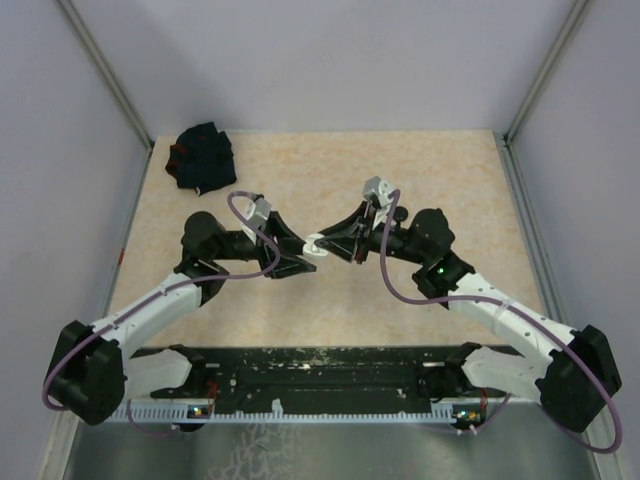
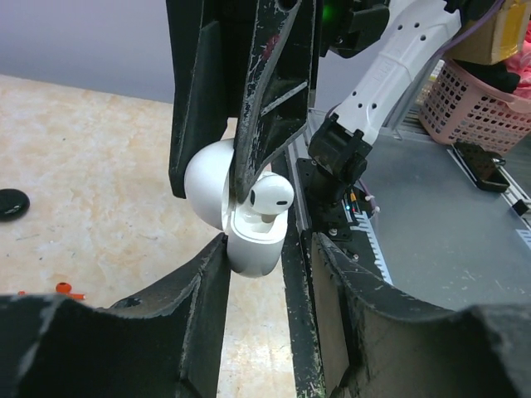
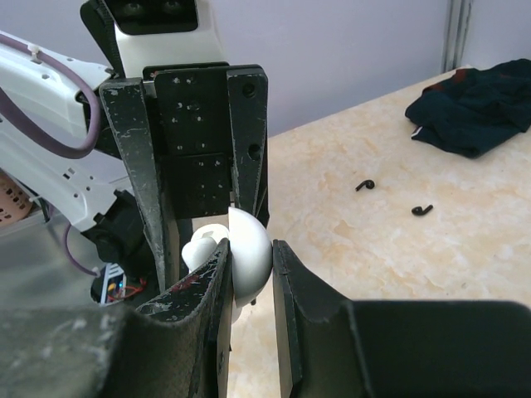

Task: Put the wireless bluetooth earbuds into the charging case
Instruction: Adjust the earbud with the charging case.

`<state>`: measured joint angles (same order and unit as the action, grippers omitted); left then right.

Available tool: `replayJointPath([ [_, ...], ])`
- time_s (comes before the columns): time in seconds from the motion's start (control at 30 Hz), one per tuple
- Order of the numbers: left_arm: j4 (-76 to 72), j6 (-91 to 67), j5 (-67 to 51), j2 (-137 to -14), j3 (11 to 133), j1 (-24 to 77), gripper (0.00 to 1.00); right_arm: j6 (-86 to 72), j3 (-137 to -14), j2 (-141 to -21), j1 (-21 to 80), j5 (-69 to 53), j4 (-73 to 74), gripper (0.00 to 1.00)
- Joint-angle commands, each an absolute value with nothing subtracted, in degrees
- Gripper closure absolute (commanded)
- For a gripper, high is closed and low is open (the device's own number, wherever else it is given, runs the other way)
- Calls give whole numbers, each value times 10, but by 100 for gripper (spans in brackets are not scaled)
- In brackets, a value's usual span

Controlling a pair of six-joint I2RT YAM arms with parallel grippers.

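bright, even light with soft faint shadows; wrist views blur close up.

over mid table [image 1: 420, 180]: charging case [image 2: 253, 245] between left gripper [image 1: 303, 257] and right gripper [image 1: 328, 243], which meet tip to tip | in case: one earbud [image 2: 271, 195] | far-left corner: fabric bundle [image 1: 203, 156] on table, well behind left gripper
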<state>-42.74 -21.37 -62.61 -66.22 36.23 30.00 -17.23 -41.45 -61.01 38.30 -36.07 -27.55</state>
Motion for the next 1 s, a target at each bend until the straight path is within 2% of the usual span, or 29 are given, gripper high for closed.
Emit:
replayJointPath([
  [0.0, -483, -235, -643, -650, 354, 299, 52, -185, -420, -609, 376, -374, -325, 100],
  [0.3, -484, -236, -629, -650, 349, 299, 64, -190, -418, -619, 376, -388, -334, 99],
  [0.37, -481, -236, -628, -650, 350, 300, 63, -188, -417, -620, 377, -390, -334, 99],
  [0.5, -476, -235, -625, -650, 350, 299, 54, -186, -414, -617, 376, -389, -336, 99],
  [0.6, -476, -237, -614, -648, 349, 299, 53, -187, -411, -616, 376, -390, -344, 99],
  [0.87, -503, -253, -595, -649, 340, 300, 54, -190, -409, -617, 377, -394, -352, 99],
  [0.97, -509, -258, -595, -653, 340, 299, 59, -191, -409, -618, 376, -397, -353, 99],
])
